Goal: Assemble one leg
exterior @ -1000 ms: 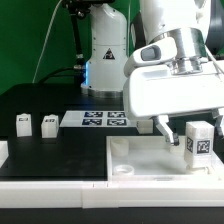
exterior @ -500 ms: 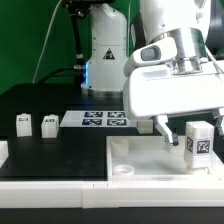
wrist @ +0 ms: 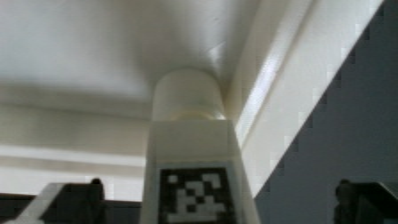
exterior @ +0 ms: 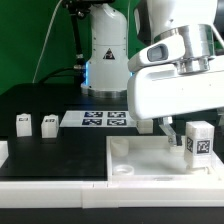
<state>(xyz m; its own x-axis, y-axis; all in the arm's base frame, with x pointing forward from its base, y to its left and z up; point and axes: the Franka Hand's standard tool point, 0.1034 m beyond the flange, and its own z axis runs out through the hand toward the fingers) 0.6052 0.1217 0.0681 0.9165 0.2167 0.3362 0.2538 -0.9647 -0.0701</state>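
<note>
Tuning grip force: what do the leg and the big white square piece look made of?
The leg: apparently rigid white plastic, smooth, with a faint sheen in the wrist view; the black-and-white tag on its face looks printed. The white square piece: seemingly the same matte white plastic, with rounded corner sockets. Possibly 3D-printed; cannot tell.

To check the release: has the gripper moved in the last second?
Yes: judged against the marker board, the gripper shifted slightly toward the exterior view's right.

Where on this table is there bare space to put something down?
The black tabletop in front of the two small blocks and the marker board is bare. So is the middle of the white tray. It is crowded around the leg at the exterior view's right.
</note>
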